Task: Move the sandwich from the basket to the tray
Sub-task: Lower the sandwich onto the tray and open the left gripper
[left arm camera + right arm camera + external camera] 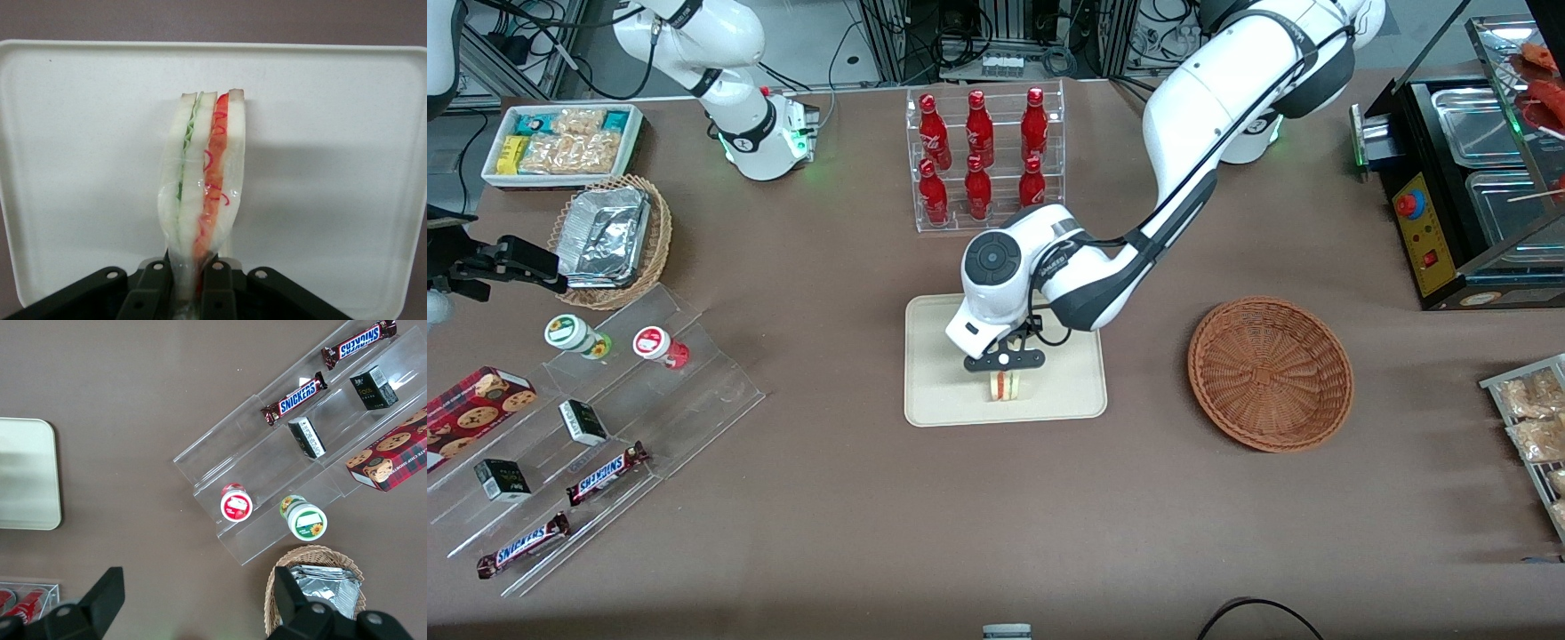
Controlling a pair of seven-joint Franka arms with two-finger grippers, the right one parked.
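Setting the sandwich (1006, 385) down on the tray (934, 373).

My gripper (1004, 371) pinches its wrapped end over the tray's middle, basket (1270, 372) empty; I'd lower until it rests flat, then release gently so it doesn't tip.
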